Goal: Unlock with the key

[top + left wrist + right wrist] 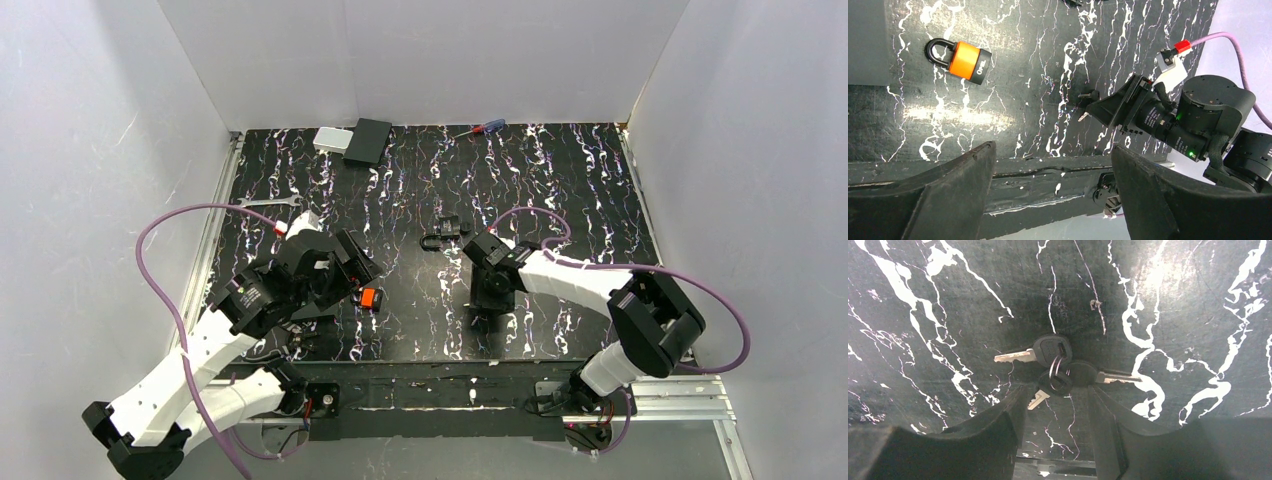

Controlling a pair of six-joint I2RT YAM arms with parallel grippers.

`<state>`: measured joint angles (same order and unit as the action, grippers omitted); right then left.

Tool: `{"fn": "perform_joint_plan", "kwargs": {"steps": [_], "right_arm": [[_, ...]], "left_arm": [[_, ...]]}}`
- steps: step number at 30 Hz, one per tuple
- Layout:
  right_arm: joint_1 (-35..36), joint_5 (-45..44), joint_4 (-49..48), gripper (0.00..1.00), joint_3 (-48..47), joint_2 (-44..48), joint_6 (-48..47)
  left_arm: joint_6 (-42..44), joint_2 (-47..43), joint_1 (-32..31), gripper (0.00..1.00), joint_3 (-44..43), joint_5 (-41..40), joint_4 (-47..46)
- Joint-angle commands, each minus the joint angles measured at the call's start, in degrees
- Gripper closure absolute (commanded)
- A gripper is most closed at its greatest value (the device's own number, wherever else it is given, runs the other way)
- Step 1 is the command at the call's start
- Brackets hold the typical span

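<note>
Hovering over the table [1173,300], right gripper [1057,396] has jaws about half apart, holding nothing; key [1030,354] lies flat at 12 o'clock from its tips, ringed with two other keys; left gripper [1053,147] spread wide, empty, orange padlock [960,59] at its 10 o'clock
</note>
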<state>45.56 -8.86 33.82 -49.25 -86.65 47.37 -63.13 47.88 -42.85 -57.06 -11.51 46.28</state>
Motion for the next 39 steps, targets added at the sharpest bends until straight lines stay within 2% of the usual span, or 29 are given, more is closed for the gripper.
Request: {"fn": "perform_joint_plan", "kwargs": {"steps": [1,6,9,13,15,21,39], "right_arm": [[0.1,0.2,-0.9,0.45,-2.1,-1.7,-0.5],[0.1,-2.6,1.4,0.46,-3.5,-3.8,-0.8],[0.1,-2.9,1.9,0.51,-3.7,-5.6,-1.2],[0.2,-3.3,1.7,0.69,-3.3,-7.7,-2.1],[0.2,-3.4,1.9,0.74,-3.4,-8.1,-2.6],[0.2,-3.6,3.7,0.99,-5.1,-7.9,-3.6],[0.2,-2.0,7.6,0.99,-10.5,-1.3,-5.6]], "left_arm": [[-0.3,-0.5,0.4,0.17,0.5,-0.4,0.2],[-0.2,-0.5,0.4,0.18,0.0,-0.2,0.6],[-0.3,-0.7,0.4,0.18,0.4,-0.3,0.7],[-0.3,-0.6,0.3,0.18,0.5,-0.3,0.7],[-0.3,-0.5,0.3,0.18,0.5,-0.3,0.7],[0.2,0.0,0.3,0.18,0.8,-0.8,0.4],[-0.2,0.9,0.3,0.18,1.7,-0.5,-0.9]]}}
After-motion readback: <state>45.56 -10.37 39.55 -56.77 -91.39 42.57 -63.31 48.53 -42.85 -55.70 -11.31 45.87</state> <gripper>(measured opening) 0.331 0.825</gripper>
